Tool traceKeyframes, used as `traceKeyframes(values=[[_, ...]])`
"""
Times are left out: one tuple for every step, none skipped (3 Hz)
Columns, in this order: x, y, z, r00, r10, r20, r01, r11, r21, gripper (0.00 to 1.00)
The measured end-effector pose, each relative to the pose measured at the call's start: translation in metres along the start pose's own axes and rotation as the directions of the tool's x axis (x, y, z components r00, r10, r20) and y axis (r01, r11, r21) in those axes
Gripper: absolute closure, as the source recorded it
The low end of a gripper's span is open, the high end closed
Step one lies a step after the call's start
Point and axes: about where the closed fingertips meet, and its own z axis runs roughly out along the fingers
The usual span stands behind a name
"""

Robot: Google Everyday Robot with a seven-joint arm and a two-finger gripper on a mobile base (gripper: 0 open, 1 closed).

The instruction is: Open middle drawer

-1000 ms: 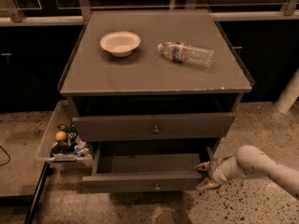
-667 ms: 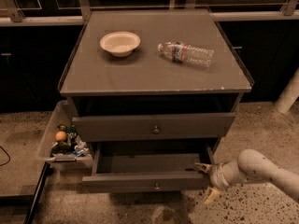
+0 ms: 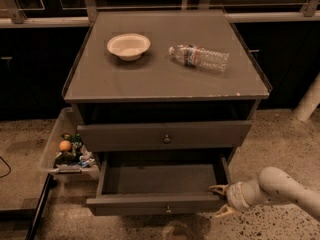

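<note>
The middle drawer (image 3: 160, 180) is pulled far out below the upper drawer front (image 3: 125, 136). Its plain grey inside is bare, and its front carries a small round knob (image 3: 168, 209). My gripper (image 3: 219, 202) comes in from the lower right on a white arm (image 3: 280, 186). It sits at the right end of the middle drawer's front, fingers spread and holding nothing. The upper drawer front has its own knob (image 3: 166, 139) and stands only slightly forward. The bottom drawer is hidden under the open one.
On the cabinet top (image 3: 125, 79) are a white bowl (image 3: 128, 45) and a plastic water bottle (image 3: 199, 57) lying on its side. A clear bin (image 3: 67, 151) of small items hangs at the cabinet's left. A white post (image 3: 309, 101) stands at the right on the speckled floor.
My gripper has shifted a little toward the camera along the drawer's right end. The middle drawer's front seems slightly farther out.
</note>
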Motion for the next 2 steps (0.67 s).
traceKeyframes(values=[[-0.003,0.013,-0.001,1.0,-0.013,0.001,0.013,0.9999,-0.01,0.66],[-0.004,0.025,-0.004,1.0,-0.024,-0.001,0.024,0.9996,-0.016,0.89]])
